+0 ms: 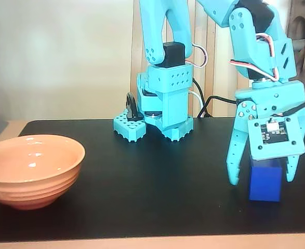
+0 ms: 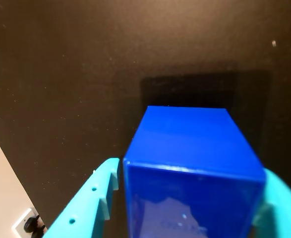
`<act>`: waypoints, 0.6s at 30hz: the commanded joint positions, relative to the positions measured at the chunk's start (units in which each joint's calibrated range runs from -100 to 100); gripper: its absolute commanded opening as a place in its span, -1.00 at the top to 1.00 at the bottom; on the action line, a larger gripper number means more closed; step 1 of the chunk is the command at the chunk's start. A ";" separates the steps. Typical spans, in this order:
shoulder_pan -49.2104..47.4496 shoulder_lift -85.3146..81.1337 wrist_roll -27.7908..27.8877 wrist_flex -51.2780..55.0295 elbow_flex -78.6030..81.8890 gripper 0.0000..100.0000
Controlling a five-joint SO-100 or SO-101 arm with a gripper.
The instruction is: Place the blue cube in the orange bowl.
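The blue cube [image 1: 265, 181] stands upright on the black mat at the right, near the front edge. My turquoise gripper [image 1: 261, 180] reaches down over it, open, one finger on each side. In the fixed view a gap shows between the left finger and the cube. In the wrist view the cube [image 2: 195, 163] fills the space between the fingers of the gripper [image 2: 192, 171]; a thin dark gap remains at the left finger [image 2: 98, 196], and the right finger [image 2: 279, 198] sits against or very near the cube. The orange bowl [image 1: 30, 168] stands empty at the far left.
The arm's base [image 1: 162, 111] stands at the back middle of the black mat [image 1: 157, 176], with cables behind it. The tabletop's pale front edge [image 1: 142, 243] runs below the mat. A wooden chair back stands behind the table.
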 commanded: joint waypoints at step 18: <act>1.10 -0.33 0.13 -1.74 -5.73 0.74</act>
